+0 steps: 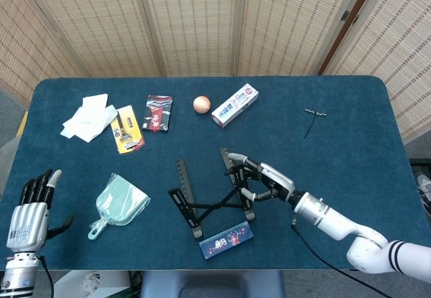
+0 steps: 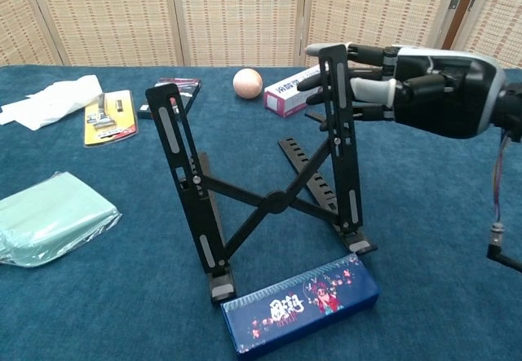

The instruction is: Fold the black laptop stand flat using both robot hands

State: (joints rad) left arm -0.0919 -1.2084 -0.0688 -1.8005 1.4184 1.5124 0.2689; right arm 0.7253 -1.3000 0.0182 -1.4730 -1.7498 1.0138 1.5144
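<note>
the black laptop stand [image 2: 269,190] sits near the middle of the blue table [image 1: 337,96], just behind a long blue box [image 2: 300,302]. it is tipped up steep, so it is not flat yet. the right hand [image 2: 408,88] reaches in from the right, fingers wrapped on the stand's right bar to push it. the left hand [image 1: 30,204] waits far left, open and holding nothing.

The scene is seen from two cameras. The head view is set high, looking steeply down on the whole blue table [image 1: 350,170] — far off, with the screen behind. The chest view is set low and near, facing level across it. Shared are the laptop stand [image 1: 214,190], right hand [image 1: 259,180] and blue box [image 2: 302,302].
</note>
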